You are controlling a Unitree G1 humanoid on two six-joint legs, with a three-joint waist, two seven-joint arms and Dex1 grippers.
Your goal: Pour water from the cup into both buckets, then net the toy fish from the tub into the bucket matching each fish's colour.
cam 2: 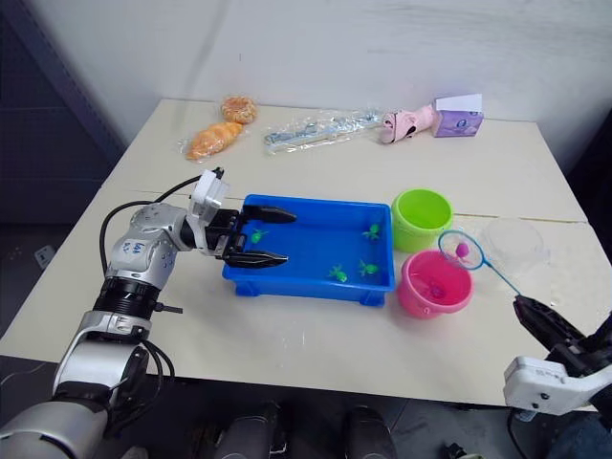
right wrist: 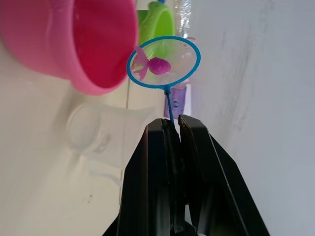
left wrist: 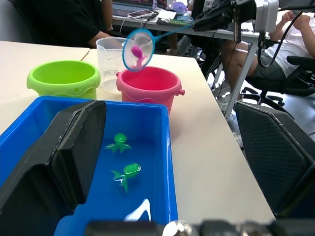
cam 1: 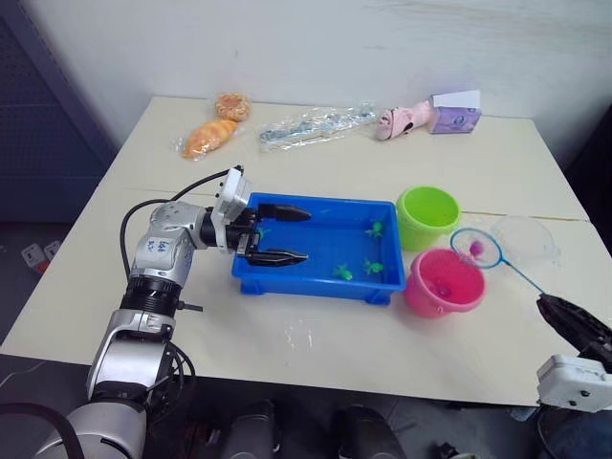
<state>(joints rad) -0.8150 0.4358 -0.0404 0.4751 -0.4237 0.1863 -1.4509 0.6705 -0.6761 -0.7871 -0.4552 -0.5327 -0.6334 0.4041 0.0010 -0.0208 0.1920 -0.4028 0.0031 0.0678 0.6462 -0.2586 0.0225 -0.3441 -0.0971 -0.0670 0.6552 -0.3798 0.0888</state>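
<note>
The left arm (cam 1: pixel 158 277) at lower left is silver-grey metal with black ribbed joints, a looping black cable and a white camera block at the wrist. Both grippers have glossy black fingers (cam 1: pixel 277 256); a white housing (cam 1: pixel 572 381) sits at lower right.

Along the far edge of a pale beige table (cam 1: pixel 316 335), five items are lying in a loose row. At far left, a round glazed pastry (cam 1: pixel 232 105) is sitting just beside an orange bread roll in clear wrap (cam 1: pixel 207 138). Toward the middle, a crinkled transparent plastic bag (cam 1: pixel 316 124) is stretching rightward. At far right, a pink plush toy (cam 1: pixel 404 119) is touching a small purple box (cam 1: pixel 454 113).
</note>
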